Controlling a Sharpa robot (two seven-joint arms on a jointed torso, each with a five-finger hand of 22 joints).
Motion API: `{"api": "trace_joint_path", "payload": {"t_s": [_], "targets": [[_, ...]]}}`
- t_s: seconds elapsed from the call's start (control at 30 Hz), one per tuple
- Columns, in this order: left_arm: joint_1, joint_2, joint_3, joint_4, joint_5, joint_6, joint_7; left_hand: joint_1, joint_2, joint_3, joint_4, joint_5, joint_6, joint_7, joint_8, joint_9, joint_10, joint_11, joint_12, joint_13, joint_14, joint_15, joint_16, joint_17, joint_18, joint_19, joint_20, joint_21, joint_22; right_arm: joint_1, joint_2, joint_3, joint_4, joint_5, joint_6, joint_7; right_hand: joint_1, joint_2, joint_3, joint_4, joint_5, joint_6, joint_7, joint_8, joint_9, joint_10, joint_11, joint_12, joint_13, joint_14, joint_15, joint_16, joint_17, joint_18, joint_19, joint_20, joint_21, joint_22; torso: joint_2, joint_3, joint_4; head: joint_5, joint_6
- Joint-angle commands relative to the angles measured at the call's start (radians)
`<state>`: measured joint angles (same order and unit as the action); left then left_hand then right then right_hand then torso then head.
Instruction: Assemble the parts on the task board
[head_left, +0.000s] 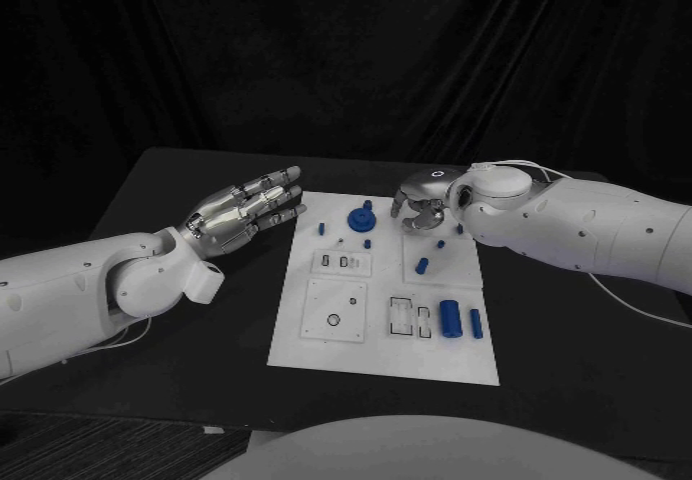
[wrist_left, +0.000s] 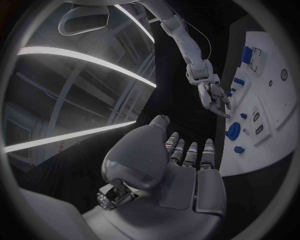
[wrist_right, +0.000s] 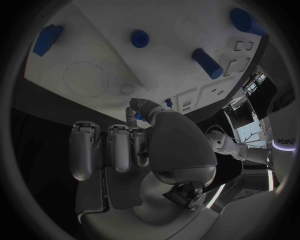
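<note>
We judge assembly barely begun: blue parts (head_left: 450, 319) lie scattered on the task board (head_left: 361, 352), several slots unfilled. The left hand (head_left: 242, 208) hovers beside the board, spread and empty. The right hand (head_left: 423, 208) curls over the far edge; whether it holds anything, we cannot tell.

The table (head_left: 173, 400) is black, and the board (head_left: 378, 355) in its middle is white with thin dark outlines marking its recesses. The parts (head_left: 450, 318) on the board are blue. Both arms are white; the left hand (head_left: 245, 208), beside the board, and the right hand (head_left: 421, 208), over the board, are silver.
</note>
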<state>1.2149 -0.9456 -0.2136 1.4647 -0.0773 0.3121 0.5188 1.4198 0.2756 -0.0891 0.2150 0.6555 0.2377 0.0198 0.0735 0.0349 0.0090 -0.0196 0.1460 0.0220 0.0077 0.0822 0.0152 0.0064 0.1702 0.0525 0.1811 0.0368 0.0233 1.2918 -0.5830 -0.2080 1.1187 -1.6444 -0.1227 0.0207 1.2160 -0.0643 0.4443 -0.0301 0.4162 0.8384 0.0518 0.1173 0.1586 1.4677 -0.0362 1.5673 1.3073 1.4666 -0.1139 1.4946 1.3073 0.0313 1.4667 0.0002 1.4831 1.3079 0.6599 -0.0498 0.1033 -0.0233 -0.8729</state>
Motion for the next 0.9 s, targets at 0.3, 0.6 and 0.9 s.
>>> {"api": "trace_joint_path", "payload": {"t_s": [0.3, 0.6, 0.9], "targets": [[-0.001, -0.003, 0.001, 0.001, 0.001, 0.005, 0.002, 0.010, -0.003, 0.001, -0.010, 0.008, -0.002, 0.003, 0.006, 0.002, -0.002, 0.009, 0.008, 0.002, 0.001, 0.005, 0.006, 0.001, 0.003, 0.000, 0.008, 0.004, 0.002, 0.060, -0.127, 0.001, 0.094, -0.005, -0.100, -0.101, -0.091, -0.033, -0.135, 0.105, -0.258, -0.061, -0.029, -0.037, -0.024, 0.103, -0.022, 0.004, 0.263, 0.075, -0.010, -0.031, 0.106, -0.001, 0.049, -0.009, -0.007, 0.194, -0.002, -0.0004, -0.0006, -0.010, 0.000], [-0.002, -0.001, 0.001, -0.002, 0.001, 0.009, 0.001, 0.010, -0.004, 0.002, -0.011, 0.008, -0.001, 0.003, 0.007, 0.002, -0.001, 0.010, 0.008, 0.002, 0.001, 0.005, 0.007, 0.001, 0.003, 0.001, 0.008, 0.004, 0.002, 0.061, -0.234, 0.000, 0.148, -0.005, -0.147, -0.118, -0.061, -0.051, -0.258, 0.208, -0.292, -0.056, -0.049, -0.029, -0.039, 0.103, -0.037, 0.004, 0.263, 0.075, -0.022, -0.040, 0.080, 0.003, 0.046, -0.020, -0.019, 0.190, -0.003, -0.0009, -0.0001, -0.017, 0.000], [-0.006, 0.002, 0.001, -0.006, 0.001, 0.015, 0.002, 0.010, -0.005, 0.002, -0.012, 0.009, -0.002, 0.003, 0.007, 0.002, -0.001, 0.010, 0.008, 0.002, 0.001, 0.005, 0.006, 0.001, 0.003, 0.000, 0.008, 0.004, 0.002, 0.019, -0.276, 0.000, 0.145, -0.005, -0.181, -0.114, -0.041, -0.059, -0.271, 0.227, -0.282, -0.054, -0.049, -0.027, -0.040, 0.103, -0.038, 0.004, 0.263, 0.076, -0.024, -0.037, 0.081, 0.004, 0.044, -0.023, -0.025, 0.187, -0.001, 0.0023, -0.0004, -0.035, 0.004]]}}
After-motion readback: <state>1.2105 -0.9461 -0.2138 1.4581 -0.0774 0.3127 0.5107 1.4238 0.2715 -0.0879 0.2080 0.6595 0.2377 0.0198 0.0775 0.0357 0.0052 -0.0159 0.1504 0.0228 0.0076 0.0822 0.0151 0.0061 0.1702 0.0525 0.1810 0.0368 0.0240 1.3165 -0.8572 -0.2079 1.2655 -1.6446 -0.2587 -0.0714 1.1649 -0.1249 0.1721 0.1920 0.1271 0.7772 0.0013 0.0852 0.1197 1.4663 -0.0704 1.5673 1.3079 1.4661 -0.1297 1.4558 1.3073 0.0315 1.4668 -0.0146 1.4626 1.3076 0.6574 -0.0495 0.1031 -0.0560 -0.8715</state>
